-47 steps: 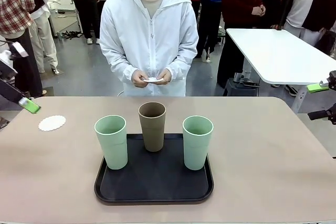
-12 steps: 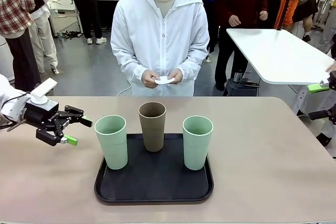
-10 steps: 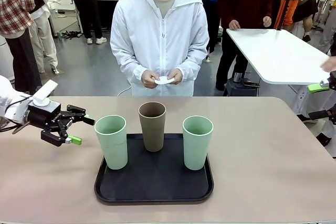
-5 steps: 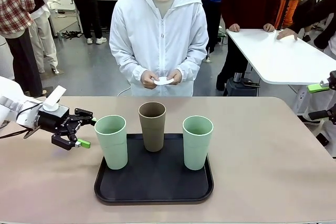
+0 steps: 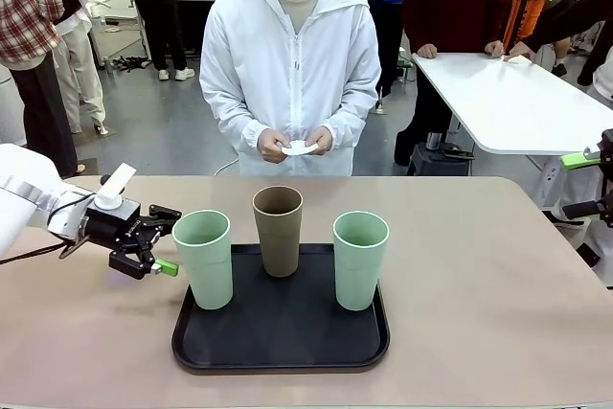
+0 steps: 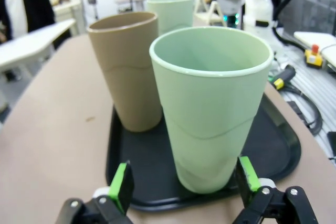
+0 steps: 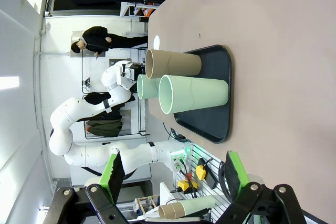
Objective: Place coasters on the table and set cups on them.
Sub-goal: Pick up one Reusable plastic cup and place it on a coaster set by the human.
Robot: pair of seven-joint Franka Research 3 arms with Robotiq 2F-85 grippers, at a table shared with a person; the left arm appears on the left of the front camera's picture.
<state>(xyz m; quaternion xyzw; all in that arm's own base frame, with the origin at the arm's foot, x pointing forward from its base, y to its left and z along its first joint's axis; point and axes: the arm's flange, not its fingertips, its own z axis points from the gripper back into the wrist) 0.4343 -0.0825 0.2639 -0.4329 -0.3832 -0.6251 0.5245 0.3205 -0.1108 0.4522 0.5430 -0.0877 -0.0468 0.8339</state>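
Note:
Three cups stand on a black tray (image 5: 281, 337): a mint cup (image 5: 203, 258) at the left, a brown cup (image 5: 278, 230) behind the middle, and a second mint cup (image 5: 361, 259) at the right. My left gripper (image 5: 168, 239) is open, level with the left mint cup's (image 6: 210, 108) lower half, fingertips just short of its wall. In the left wrist view the left gripper (image 6: 184, 181) has its green pads either side of the cup's base, apart from it. My right gripper (image 5: 586, 184) hangs open off the table's right edge, the right gripper (image 7: 173, 174) holding nothing. The person holds a white coaster (image 5: 300, 147). A small white disc (image 7: 156, 39) lies on the table's far left.
The beige table (image 5: 479, 313) has bare room to the right of the tray and in front of it. A white glossy table (image 5: 508, 93) stands at the back right with people leaning on it. More people stand behind the person.
My left gripper has moved right, from the table's left edge up to the left mint cup, staying open. The coaster seen earlier at the far left is now behind the left arm.

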